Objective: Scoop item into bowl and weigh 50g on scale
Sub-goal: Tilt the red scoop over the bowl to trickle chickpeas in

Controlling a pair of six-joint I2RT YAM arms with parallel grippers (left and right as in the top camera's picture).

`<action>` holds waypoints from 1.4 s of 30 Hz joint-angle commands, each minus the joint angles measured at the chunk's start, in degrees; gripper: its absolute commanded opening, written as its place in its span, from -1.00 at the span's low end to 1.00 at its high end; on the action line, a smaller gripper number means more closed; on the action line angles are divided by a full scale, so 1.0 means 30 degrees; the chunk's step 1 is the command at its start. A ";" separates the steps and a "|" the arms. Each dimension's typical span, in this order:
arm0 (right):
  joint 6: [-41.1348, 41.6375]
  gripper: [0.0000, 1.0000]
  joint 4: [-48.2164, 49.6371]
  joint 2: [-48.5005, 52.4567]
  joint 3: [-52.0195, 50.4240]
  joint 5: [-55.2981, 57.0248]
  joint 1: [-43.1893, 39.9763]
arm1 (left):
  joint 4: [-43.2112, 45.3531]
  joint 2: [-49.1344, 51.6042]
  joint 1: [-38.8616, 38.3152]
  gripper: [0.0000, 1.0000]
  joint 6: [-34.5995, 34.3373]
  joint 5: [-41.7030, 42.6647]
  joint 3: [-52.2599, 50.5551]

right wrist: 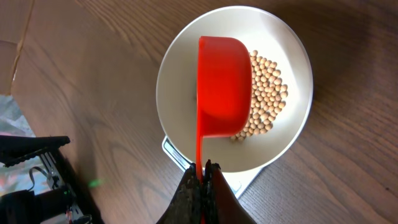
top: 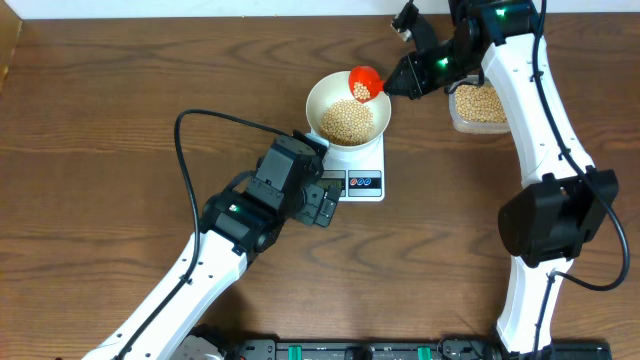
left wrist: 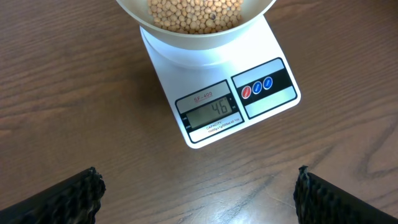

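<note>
The white bowl stands on the white scale and holds a heap of tan beans. The scale's display reads 46. My right gripper is shut on the handle of a red scoop, held tilted over the bowl's right rim with a few beans in it. In the right wrist view the scoop hangs over the bowl and beans, its handle between my fingers. My left gripper is open and empty, just in front of the scale.
A clear plastic tub of beans stands to the right of the scale, under my right arm. My left arm lies across the table's front left. Black equipment shows at the lower left of the right wrist view.
</note>
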 commanded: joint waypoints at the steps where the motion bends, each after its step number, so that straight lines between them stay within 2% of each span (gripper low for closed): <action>1: 0.0160 -0.98 -0.0036 -0.0124 0.0393 -0.0532 0.0007 | 0.0007 -0.0029 0.0109 0.99 -0.0036 -0.0248 -0.0168; 5: -0.0270 -0.98 -0.0095 -0.0124 0.0393 0.0095 0.0233 | 0.0007 -0.0029 0.0109 0.99 -0.0036 -0.0248 -0.0168; 16: -0.0248 -0.98 0.0000 -0.0124 0.0393 0.6069 0.2652 | 0.0007 -0.0029 0.0109 1.00 -0.0036 -0.0248 -0.0175; 22: -0.0204 -0.98 0.0000 -0.0124 0.0393 0.6681 0.2878 | 0.0007 -0.0029 0.0109 0.99 -0.0036 -0.0248 -0.0175; 26: -0.0051 -0.98 0.0087 -0.0124 0.0393 0.5297 0.2659 | 0.0007 -0.0029 0.0109 0.99 -0.0036 -0.0248 -0.0175; 36: -0.0058 -0.98 -0.0087 -0.0124 0.0393 -0.0816 -0.0051 | 0.0007 -0.0029 0.0109 0.99 -0.0036 -0.0240 -0.0168; 42: -0.0073 -0.98 -0.0328 -0.0124 0.0393 -0.1472 -0.1013 | 0.0007 -0.0029 0.0109 0.99 -0.0036 -0.0240 -0.0175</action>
